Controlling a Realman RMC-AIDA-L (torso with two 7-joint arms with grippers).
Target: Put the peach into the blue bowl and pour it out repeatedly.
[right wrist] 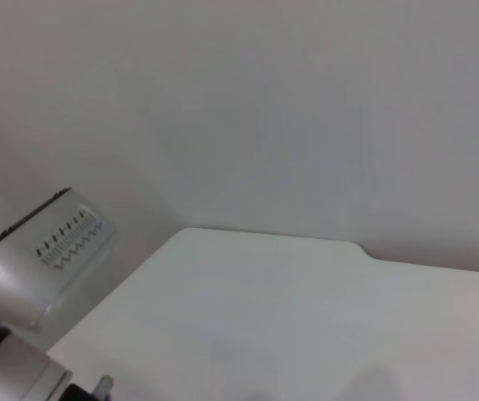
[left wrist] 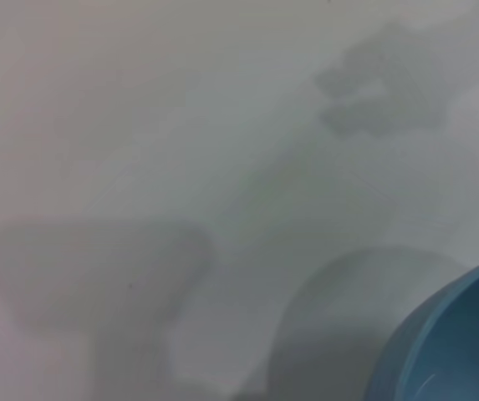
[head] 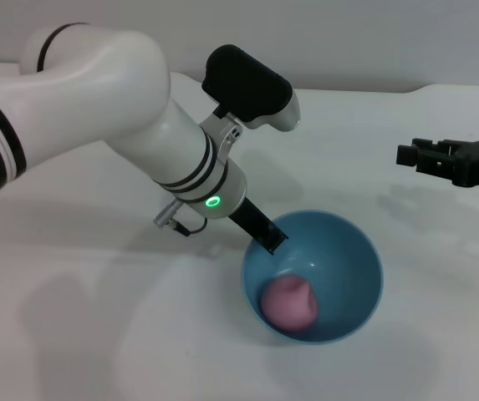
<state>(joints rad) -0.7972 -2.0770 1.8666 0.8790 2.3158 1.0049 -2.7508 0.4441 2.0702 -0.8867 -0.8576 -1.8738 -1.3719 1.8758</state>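
Observation:
The blue bowl [head: 363, 249] is tipped up on the white table, its opening facing me. The pink peach [head: 290, 302] lies inside it against the low side. My left gripper [head: 270, 241] reaches down from the upper left and is shut on the bowl's far-left rim; one black finger [head: 260, 227] shows there. The left wrist view catches only a piece of the bowl's rim [left wrist: 452, 342] at one corner, over bare table. My right gripper [head: 423, 155] hovers open and holds nothing at the far right, well away from the bowl.
The white table [head: 97, 317] stretches around the bowl, its far edge meeting a pale wall. My bulky left arm [head: 130, 109] fills the upper left. In the right wrist view, a silver housing of the left arm [right wrist: 34, 251] shows beside the table's back edge.

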